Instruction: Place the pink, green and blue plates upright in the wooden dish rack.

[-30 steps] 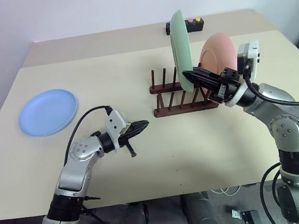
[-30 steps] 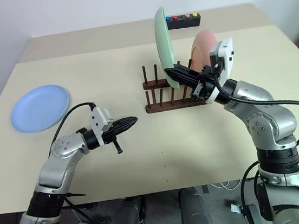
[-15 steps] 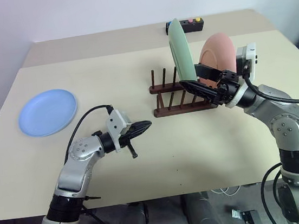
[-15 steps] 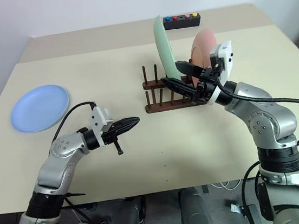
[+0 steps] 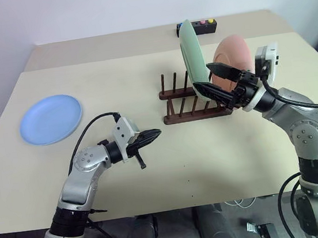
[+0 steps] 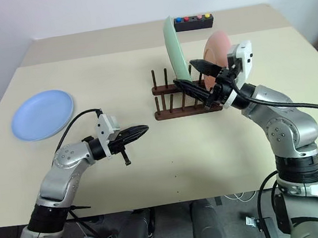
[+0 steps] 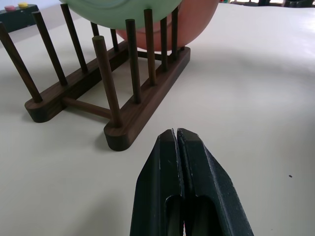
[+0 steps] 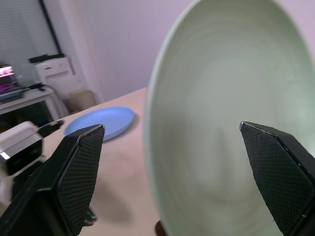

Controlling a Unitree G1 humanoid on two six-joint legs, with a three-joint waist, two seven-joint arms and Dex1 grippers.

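Between blue plate (image 5: 50,118) and wooden dish rack (image 5: 194,100) lies bare tabletop; two plates racked, right gripper (image 5: 218,81) spread, left gripper (image 5: 153,135) pinched together.

Beige table (image 5: 141,69) fills most of frame; darker greyish-tan strip runs along its far edge, seam across upper part. Plain white wall (image 5: 105,9) across top. Dark floor strip at far left edge. In right wrist view: window blinds (image 8: 22,34) upper left, white cabinet (image 8: 54,71) below them, left side.
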